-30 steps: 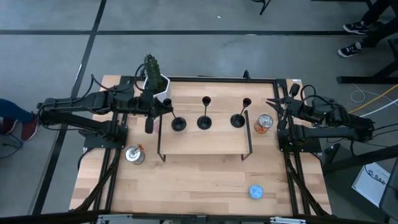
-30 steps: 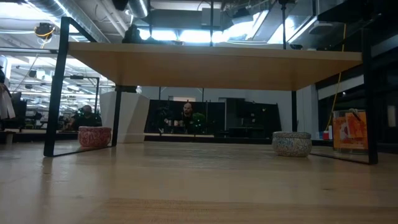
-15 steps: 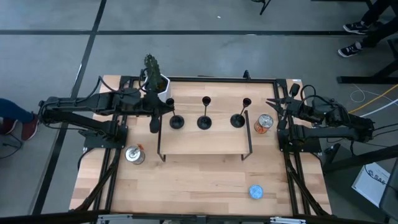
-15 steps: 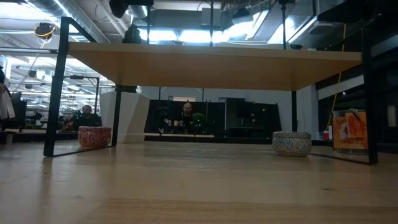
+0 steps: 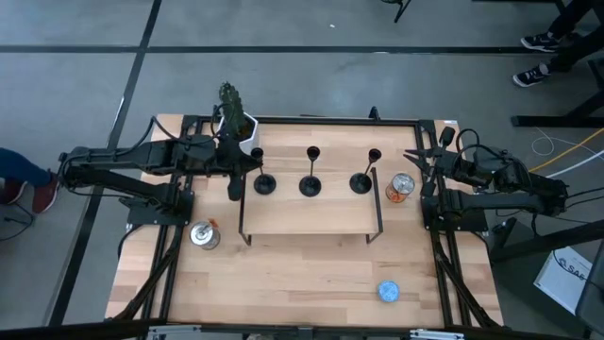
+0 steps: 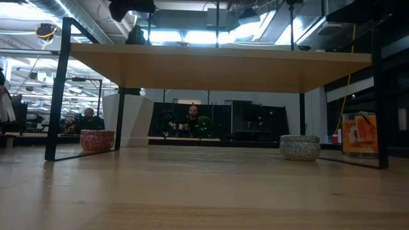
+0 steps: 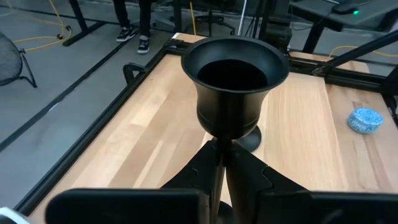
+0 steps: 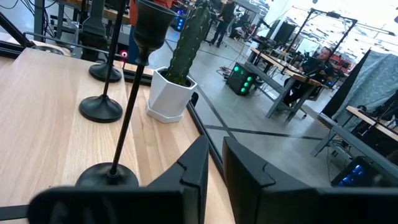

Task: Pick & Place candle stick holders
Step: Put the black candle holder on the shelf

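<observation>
On the raised shelf [image 5: 311, 215] above the worktop [image 5: 283, 283], three candle holders are lined up; the left holder [image 5: 265, 183] is gripped at its stem by the left gripper [image 5: 242, 173], fingers narrow. The middle holder [image 5: 310, 185] and right holder [image 5: 360, 181] stand free. The right gripper [image 5: 415, 161] waits nearly closed, empty, beside them. Release seems all that is left.

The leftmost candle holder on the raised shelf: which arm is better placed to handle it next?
The left arm. Its gripper is shut on the stem of that candle holder. The right gripper waits slightly open at the table's far right edge, beside the orange can.
</observation>
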{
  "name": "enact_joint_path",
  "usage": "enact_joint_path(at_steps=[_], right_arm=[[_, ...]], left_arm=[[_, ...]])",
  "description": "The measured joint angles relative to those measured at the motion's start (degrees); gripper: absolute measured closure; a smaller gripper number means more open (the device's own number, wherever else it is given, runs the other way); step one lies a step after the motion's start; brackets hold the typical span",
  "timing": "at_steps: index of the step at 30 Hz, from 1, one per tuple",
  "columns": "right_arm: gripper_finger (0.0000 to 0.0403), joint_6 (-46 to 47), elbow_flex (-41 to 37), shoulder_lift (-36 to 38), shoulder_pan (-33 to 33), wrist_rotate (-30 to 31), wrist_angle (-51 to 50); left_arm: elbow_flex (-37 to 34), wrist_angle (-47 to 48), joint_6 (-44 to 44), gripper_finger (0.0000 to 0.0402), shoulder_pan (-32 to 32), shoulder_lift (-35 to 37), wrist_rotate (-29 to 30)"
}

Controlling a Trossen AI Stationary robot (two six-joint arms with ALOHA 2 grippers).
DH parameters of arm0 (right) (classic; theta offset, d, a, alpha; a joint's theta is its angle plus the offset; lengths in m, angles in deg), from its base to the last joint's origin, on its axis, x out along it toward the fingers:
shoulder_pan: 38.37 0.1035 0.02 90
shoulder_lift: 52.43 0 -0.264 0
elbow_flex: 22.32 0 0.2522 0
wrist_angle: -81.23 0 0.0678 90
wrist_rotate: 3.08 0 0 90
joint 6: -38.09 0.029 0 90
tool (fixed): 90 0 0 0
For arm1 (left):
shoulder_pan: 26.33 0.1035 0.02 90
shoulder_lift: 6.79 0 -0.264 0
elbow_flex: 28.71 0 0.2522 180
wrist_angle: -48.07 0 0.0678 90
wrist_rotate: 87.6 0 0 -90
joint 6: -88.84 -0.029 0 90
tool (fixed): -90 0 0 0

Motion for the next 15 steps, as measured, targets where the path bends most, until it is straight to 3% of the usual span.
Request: enact_joint_path(at_steps=[15], right_arm=[[0.0350, 0.00, 0.00, 0.00, 0.00, 0.00, 0.00]], left_arm=[[0.00, -0.04, 0.68, 0.0325, 0.00, 0.00, 0.00]])
